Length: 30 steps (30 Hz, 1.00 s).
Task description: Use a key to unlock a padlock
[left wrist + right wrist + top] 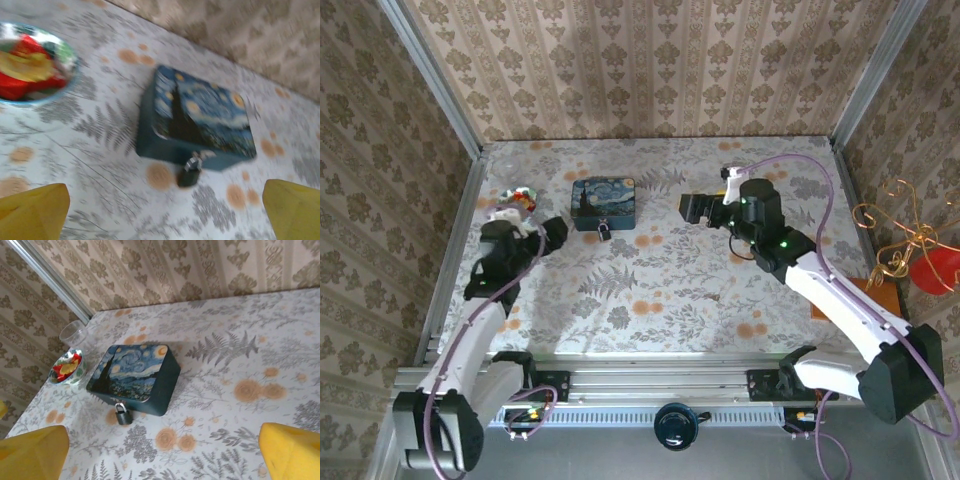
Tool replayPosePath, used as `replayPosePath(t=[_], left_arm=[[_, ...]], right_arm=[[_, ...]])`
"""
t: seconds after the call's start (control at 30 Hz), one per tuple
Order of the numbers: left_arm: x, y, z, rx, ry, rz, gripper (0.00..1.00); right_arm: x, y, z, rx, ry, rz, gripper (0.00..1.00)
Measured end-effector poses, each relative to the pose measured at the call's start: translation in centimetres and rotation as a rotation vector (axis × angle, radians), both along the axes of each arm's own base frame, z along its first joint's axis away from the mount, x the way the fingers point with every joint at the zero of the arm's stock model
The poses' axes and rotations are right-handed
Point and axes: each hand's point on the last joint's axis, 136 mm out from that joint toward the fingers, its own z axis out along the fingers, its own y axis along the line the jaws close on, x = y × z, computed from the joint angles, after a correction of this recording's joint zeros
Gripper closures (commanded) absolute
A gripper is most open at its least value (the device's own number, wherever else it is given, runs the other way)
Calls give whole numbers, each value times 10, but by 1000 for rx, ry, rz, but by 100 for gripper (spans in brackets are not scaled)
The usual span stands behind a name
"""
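Note:
The padlock [604,231] is small and dark with a silvery shackle. It hangs on the front hasp of a blue starry-night tin [603,202] and lies on the tablecloth. My left gripper [555,231] stands open just left of the tin. In the blurred left wrist view its yellow fingertips [32,212] flank the padlock [190,173] and the tin [200,120] from a distance. My right gripper [693,208] is open to the right of the tin, with nothing between its fingertips [292,450]. It faces the padlock [122,414] and the tin [135,372]. The key is out of view.
A small bowl [520,199] of red and yellow pieces sits at the back left, also seen as the bowl [66,367] beside a clear plastic cup [75,335]. Wallpapered walls enclose the floral table [660,290]. A copper wire ornament [905,245] stands in front of the right wall.

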Motion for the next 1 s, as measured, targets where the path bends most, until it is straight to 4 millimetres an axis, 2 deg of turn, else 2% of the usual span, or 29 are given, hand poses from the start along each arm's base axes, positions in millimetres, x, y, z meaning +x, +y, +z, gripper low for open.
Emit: replayPosePath(t=[0.07, 0.13, 0.37, 0.47, 0.57, 0.77, 1.0], left_arm=[[-5, -18, -1, 38, -9, -61, 0], [-9, -23, -3, 65, -19, -81, 0], [-34, -6, -34, 127, -25, -41, 0], [-44, 1, -39, 132, -53, -16, 0], [-47, 7, -34, 136, -90, 17, 0], [-51, 17, -27, 143, -109, 65, 0], [-54, 22, -20, 116, -128, 102, 0]], right_arm=[[-1, 15, -13, 10, 41, 20, 5], [-3, 32, -29, 16, 90, 40, 6], [-11, 93, -106, -18, 272, 105, 11], [-10, 115, -129, -32, 319, 119, 13], [-7, 137, -142, -33, 340, 132, 16], [3, 174, -156, -25, 358, 153, 22], [11, 199, -170, -35, 369, 148, 29]])
